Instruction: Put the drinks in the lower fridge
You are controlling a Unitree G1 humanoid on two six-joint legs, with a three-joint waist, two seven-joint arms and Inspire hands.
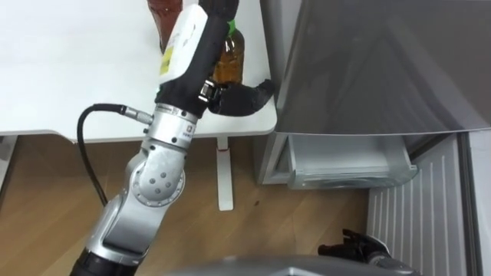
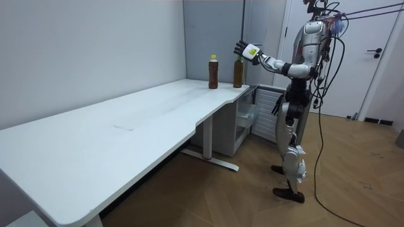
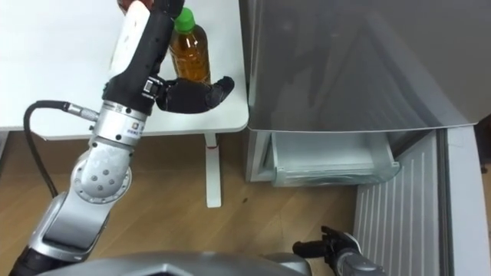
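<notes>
White table; two bottles, brown drink

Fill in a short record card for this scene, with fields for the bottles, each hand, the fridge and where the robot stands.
Bottles: two upright on the white table near its corner, a green-capped bottle and a yellow-capped bottle
Left hand: open, beside the green-capped bottle, thumb stretched across its front; contact unclear
Right hand: low, by the robot's side
Fridge: right of the table, lower drawer pulled out
Robot: stands at the table's end, by the fridge
</notes>
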